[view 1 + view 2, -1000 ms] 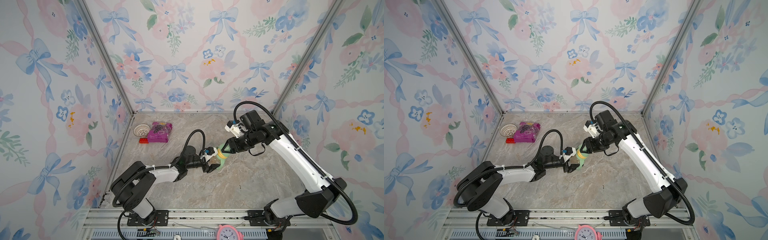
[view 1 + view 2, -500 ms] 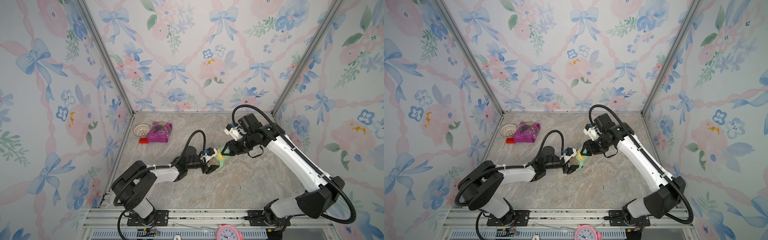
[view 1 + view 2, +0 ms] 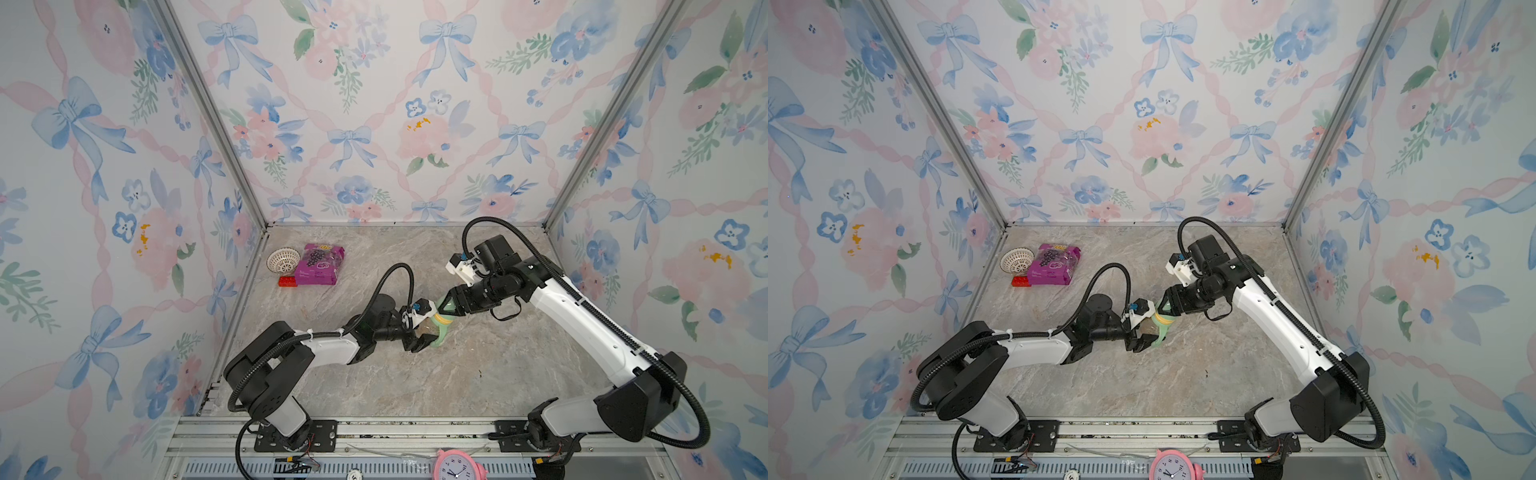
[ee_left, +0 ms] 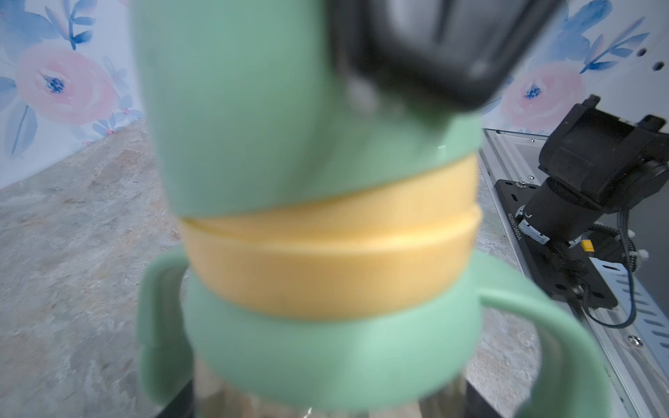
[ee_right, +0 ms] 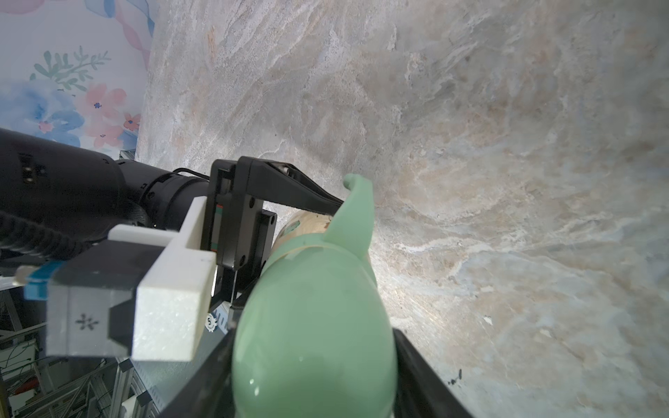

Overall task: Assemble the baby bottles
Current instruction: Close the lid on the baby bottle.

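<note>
The baby bottle (image 3: 439, 330) (image 3: 1160, 326) is held tilted over the middle of the table between both arms. My left gripper (image 3: 420, 338) (image 3: 1141, 340) (image 4: 325, 410) is shut on the amber jar body (image 5: 307, 226). Above it sit the pale green two-handled ring (image 4: 325, 354), the yellow collar (image 4: 325, 253) and the pale green dome cap (image 4: 253, 108) (image 5: 311, 289). My right gripper (image 3: 445, 311) (image 3: 1165, 311) (image 5: 313, 340) has the cap between its fingers (image 5: 409, 365), which lie against both sides of it. The nipple is hidden under the cap.
A white lattice basket (image 3: 282, 259), a purple snack packet (image 3: 319, 264) and a small red brick (image 3: 288, 281) lie in the back left corner. A pink clock (image 3: 457, 467) sits at the front rail. Floral walls enclose three sides.
My right arm's wrist has moved down a little. The left arm and the bottle have sunk a little.
</note>
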